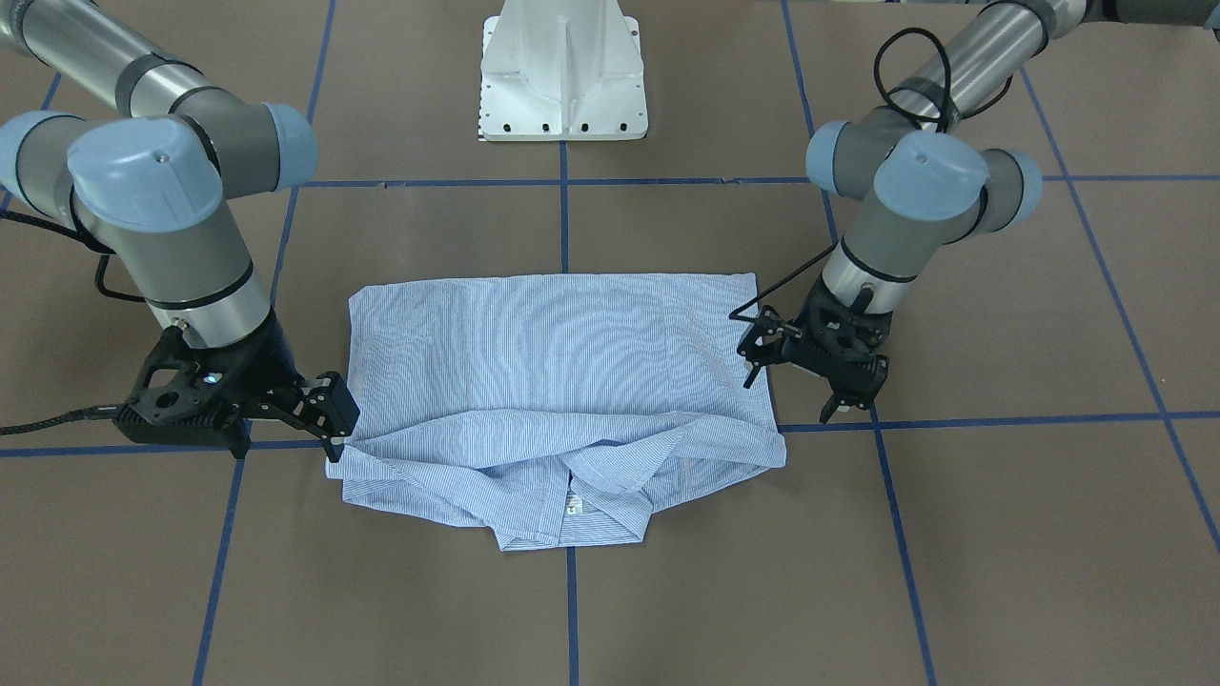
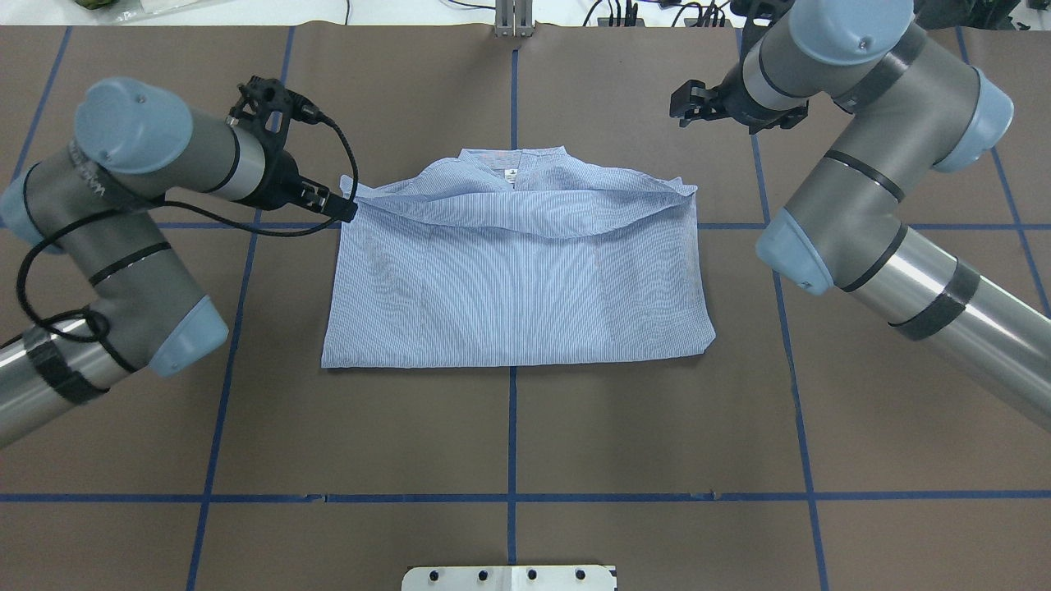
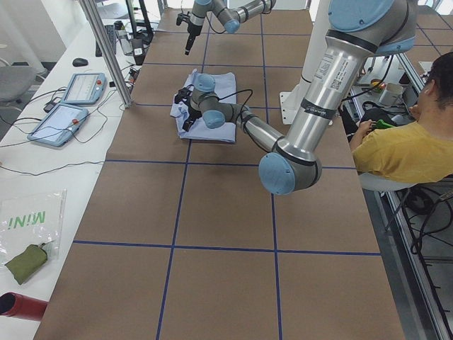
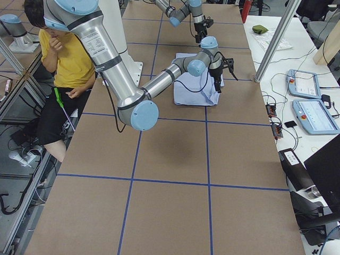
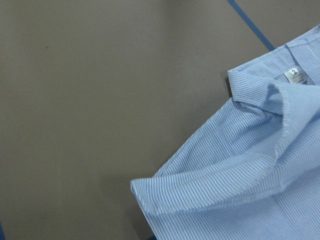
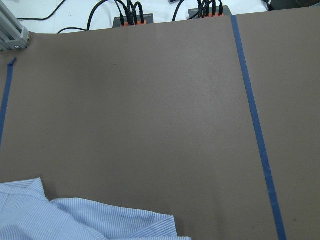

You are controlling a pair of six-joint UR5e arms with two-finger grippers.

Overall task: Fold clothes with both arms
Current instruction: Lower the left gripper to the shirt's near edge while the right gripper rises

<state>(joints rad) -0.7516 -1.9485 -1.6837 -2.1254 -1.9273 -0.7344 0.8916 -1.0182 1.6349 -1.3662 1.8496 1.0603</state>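
Two tubular arms, brushed silver links with darker grey joint housings and pale blue round caps, each cap with a small centre screw. Left arm (image 2: 123, 246): black bands, looping black cable to wrist, printed lettering on one housing. Right arm (image 2: 870, 189): same build, black bands. Grippers black, skeletal, two-fingered: left gripper (image 1: 796, 386), right gripper (image 1: 329, 419). White pedestal base (image 1: 562, 71), row of dark bolts along its edge.

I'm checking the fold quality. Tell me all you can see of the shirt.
The shirt is thin cloth, finely striped light blue and white. It lies flat on the brown table, folded into a rough rectangle, its collar with a small white neck label at the far edge. A loose fold runs below the collar. The left pincer is at its corner.
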